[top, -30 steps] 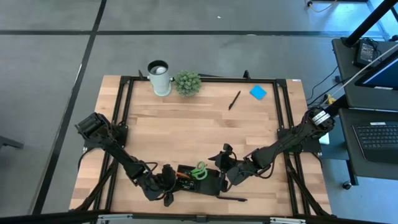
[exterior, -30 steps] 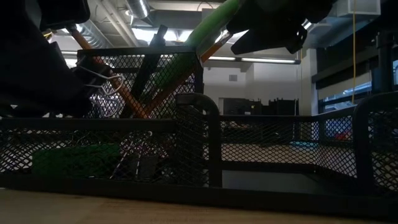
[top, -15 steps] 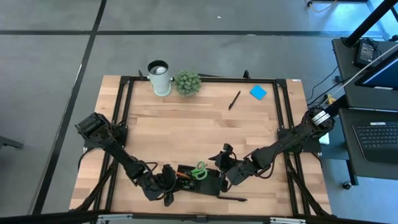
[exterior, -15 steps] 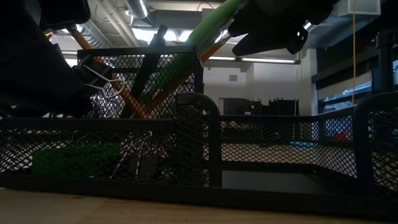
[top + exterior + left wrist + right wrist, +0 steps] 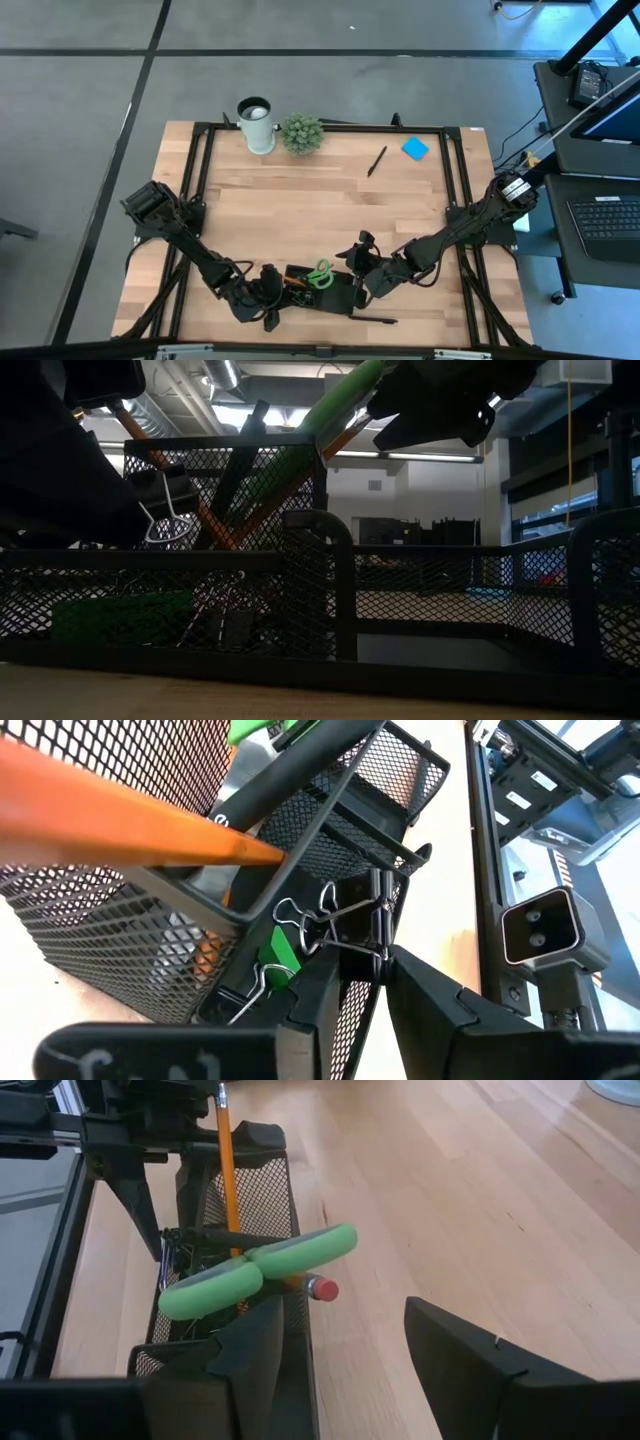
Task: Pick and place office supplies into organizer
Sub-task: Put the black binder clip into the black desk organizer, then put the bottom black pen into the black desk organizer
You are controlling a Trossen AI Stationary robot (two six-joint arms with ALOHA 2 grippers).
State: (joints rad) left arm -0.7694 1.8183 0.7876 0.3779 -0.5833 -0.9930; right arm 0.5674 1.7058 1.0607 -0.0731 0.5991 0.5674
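Two grippers work at the bottom centre of the high view. The left gripper (image 5: 380,970) has its fingers slightly parted around a binder clip (image 5: 345,920), over the organizer (image 5: 325,290) wall, probably to drop it inside. The right gripper (image 5: 362,268) hangs half open, empty, beside the scissors (image 5: 320,272). Farther up, a pen (image 5: 376,161) and sticky pad (image 5: 415,149) wait.

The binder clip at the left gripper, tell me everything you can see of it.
The small black binder clip has a dark folded metal body and two silvery wire loop handles, splayed outward. It hangs over the top rim of the black mesh organizer, between the left gripper fingers, whose tips touch it. Whether it is still pinched cannot be told. From table height it shows against the mesh wall, with orange pencils beside it.
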